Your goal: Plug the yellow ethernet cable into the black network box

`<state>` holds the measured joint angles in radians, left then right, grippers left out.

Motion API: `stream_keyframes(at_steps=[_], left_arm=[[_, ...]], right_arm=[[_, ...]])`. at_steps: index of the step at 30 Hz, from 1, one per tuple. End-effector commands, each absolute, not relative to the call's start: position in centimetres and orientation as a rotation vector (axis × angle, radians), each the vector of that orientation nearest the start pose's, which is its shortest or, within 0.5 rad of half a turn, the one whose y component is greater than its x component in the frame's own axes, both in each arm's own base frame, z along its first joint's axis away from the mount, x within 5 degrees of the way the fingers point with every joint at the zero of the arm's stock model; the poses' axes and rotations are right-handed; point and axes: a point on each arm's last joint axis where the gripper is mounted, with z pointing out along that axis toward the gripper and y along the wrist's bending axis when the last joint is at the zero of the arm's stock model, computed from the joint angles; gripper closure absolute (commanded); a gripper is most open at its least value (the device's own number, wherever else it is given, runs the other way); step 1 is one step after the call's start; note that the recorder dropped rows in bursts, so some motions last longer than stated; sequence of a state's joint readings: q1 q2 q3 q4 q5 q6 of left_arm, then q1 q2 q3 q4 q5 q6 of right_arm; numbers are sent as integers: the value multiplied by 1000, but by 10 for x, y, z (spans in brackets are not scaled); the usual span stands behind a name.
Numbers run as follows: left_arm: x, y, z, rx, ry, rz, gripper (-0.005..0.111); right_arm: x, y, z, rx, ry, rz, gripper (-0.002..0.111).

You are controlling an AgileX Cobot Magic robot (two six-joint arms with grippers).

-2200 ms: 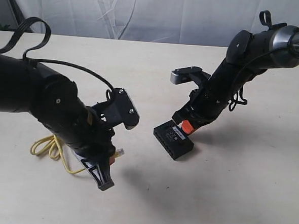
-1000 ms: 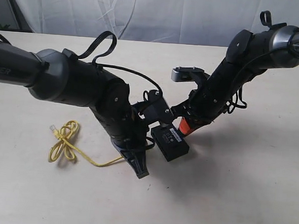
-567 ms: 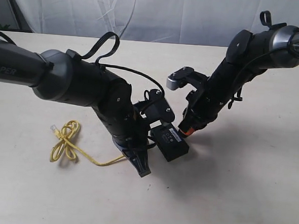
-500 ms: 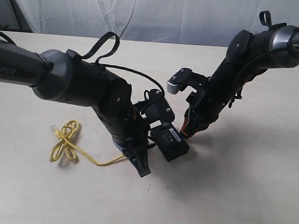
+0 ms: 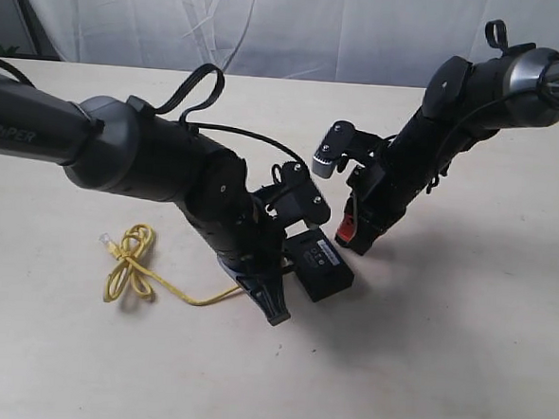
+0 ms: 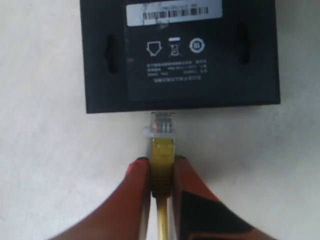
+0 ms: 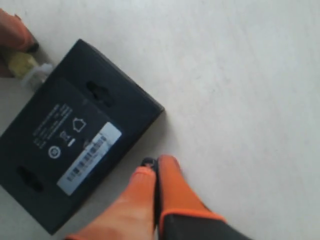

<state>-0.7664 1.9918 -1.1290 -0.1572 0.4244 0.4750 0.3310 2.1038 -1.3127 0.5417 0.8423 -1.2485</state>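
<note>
The black network box [image 5: 321, 264] lies flat on the table, pale label up, and also shows in the left wrist view [image 6: 180, 50] and the right wrist view [image 7: 75, 135]. My left gripper [image 5: 266, 299] [image 6: 161, 162] is shut on the yellow ethernet cable [image 6: 163, 150] just behind its clear plug [image 6: 163, 122]. The plug's tip meets the box's side; how deep it sits is hidden. The rest of the cable trails left to a loose loop [image 5: 129, 267]. My right gripper [image 5: 349, 231] [image 7: 156, 165] is shut on nothing, just off the box's opposite side.
The pale table [image 5: 442, 352] carries only these things. A white curtain [image 5: 272, 29] hangs behind the table's far edge. Black arm cables [image 5: 197, 81] arch over the left arm.
My left arm has carried the plug rightward up to the box, dragging the loop after it. My right gripper has turned in place beside the box.
</note>
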Motion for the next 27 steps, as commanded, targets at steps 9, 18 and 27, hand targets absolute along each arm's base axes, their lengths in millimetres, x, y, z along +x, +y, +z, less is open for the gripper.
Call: stream_keyframes(at_steps=[9,18,27], left_arm=[[265,-268,117,1447,2408,-230,107],[264,-268,116,1445,2419,-234,107],[258,-265,115,1460,2499,-259,107]], right_arm=[[356,162,118,-1614,2387,597,109],[350,156,116,-1643,2491,581,109],[350,159,118,-1588,2506,631,109]])
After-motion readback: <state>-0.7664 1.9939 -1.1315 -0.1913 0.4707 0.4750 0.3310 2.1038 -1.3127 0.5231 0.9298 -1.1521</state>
